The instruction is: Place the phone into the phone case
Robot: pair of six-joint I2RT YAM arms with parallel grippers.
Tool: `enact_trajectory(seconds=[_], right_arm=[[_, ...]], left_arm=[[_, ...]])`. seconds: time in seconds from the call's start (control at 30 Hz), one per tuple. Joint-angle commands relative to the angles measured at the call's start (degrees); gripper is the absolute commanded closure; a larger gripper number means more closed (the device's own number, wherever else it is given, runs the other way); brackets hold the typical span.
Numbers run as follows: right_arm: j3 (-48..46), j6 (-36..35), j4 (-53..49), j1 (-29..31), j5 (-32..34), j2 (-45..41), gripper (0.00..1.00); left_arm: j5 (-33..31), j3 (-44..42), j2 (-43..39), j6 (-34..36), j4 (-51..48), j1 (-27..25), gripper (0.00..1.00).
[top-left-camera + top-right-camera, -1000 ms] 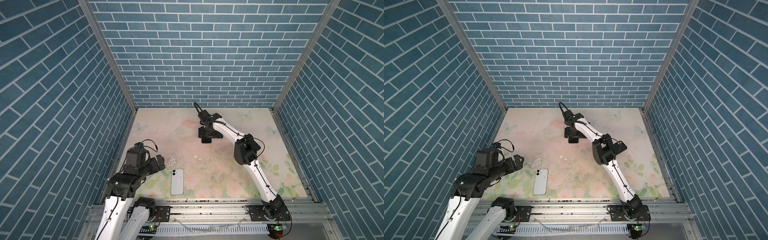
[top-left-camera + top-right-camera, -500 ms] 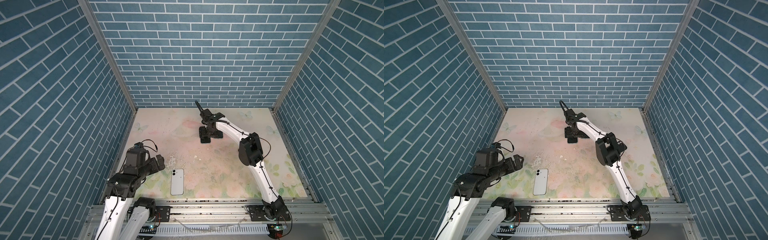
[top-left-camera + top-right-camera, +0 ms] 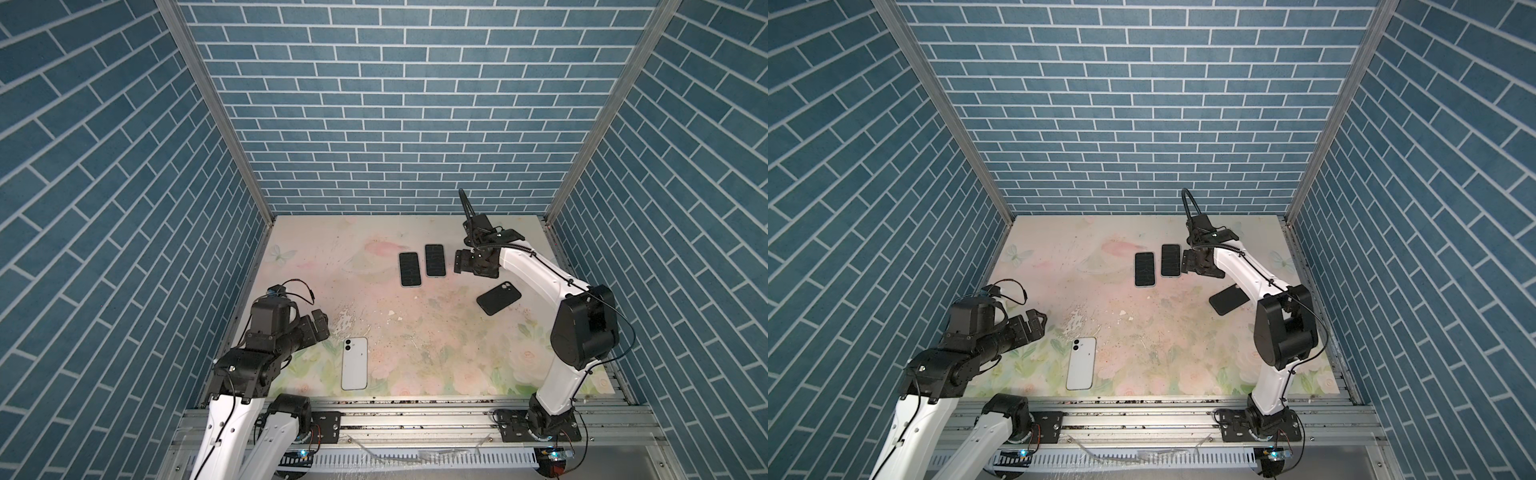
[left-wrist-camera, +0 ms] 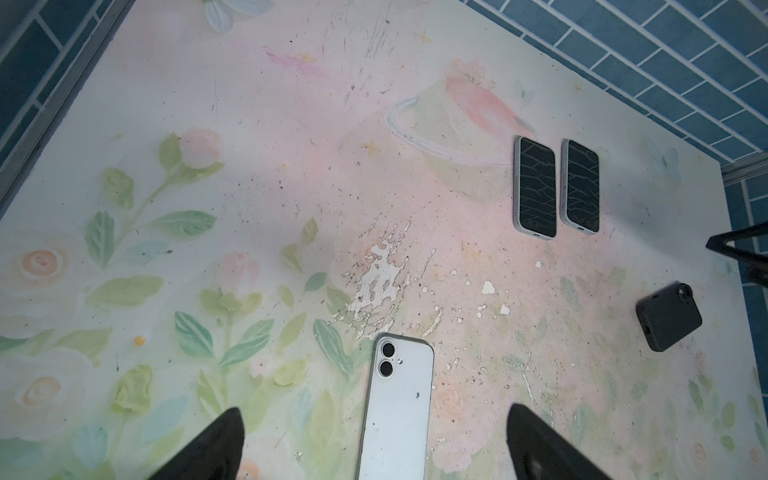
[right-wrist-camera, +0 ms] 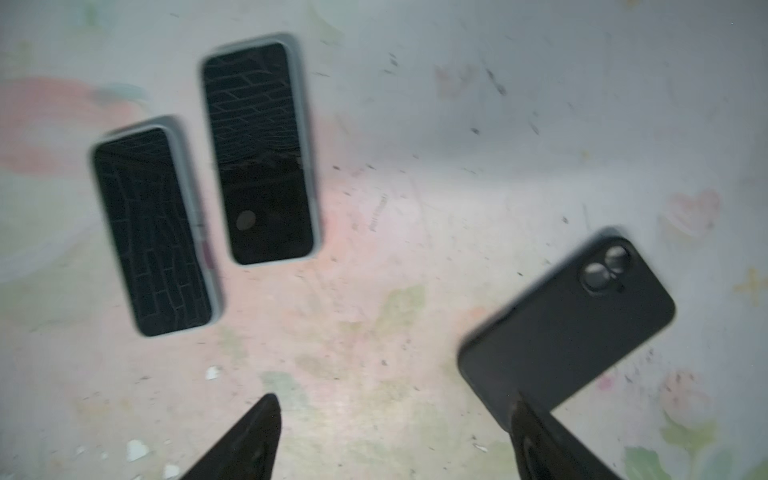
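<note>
We judge the white phone [image 3: 354,363], flat and camera-up near the front edge of the table [image 3: 419,328], to be stiff, slick and scratch-prone: pinch it across its long sides. The left gripper [image 3: 321,328] beside it and the right gripper [image 3: 459,262] near the black case [image 3: 498,298] both gape empty, with bare table between them

Probably lab test cell: brick-print walls [image 3: 374,104], floral mat [image 3: 436,353], aluminium rail [image 3: 415,411].
</note>
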Motion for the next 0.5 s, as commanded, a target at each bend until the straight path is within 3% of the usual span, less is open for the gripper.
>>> enact_trajectory(seconds=[0.0,0.47], right_arm=[[-4.6,5.7,-1.9,-2.0,3.6,-1.5,0.13],[-11.3,11.2,2.3,-8.4,-5.1,3.5,0.07]], left_arm=[[-0.1,-0.7,-0.5,0.5,0.5,0.5,0.00],[-0.2,-0.9,-1.7,0.5,0.2,0.5,0.00]])
